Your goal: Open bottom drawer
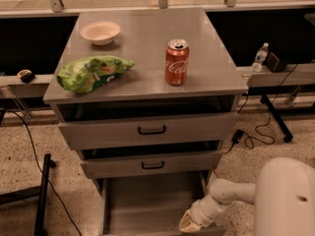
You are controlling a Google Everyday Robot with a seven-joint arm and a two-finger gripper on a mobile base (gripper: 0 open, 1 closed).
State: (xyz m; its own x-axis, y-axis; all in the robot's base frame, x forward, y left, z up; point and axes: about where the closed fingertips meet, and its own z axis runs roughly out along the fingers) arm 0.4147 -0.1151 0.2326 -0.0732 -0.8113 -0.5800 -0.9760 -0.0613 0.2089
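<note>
Working low in the view: my gripper (190, 223) is sitting at the front right corner of the bottom drawer (147, 205), at or just over its front edge; I can't tell which. It's shut, but I can't tell whether it's clamped on anything, and the drawer's handle is out of sight. The drawer is showing a long stretch of bare floor, well forward of the middle drawer (152, 164), so I'm judging the opening as mostly done.

Risks I'm watching:
- Overtravel: the drawer is looking close to full extension. Pulling harder could slam the stops or drag it off its slides.
- Racking: I was loading it at the right corner, not the centre. A skewed pull could be binding the slides.
- Slip: with the grip unconfirmed, a tug could be sliding me off the front.
- Arm rub: my arm (231, 193) is lying just beside the right side wall. Any drift left would be scraping it.
- Tipping: the top drawer (147, 130) and the middle drawer seem to be standing slightly forward too. A jerk could rock the cabinet and topple the upright Coca-Cola can (176, 62) on top. The chip bag (93, 73) and bowl (100, 32) matter less.
</note>
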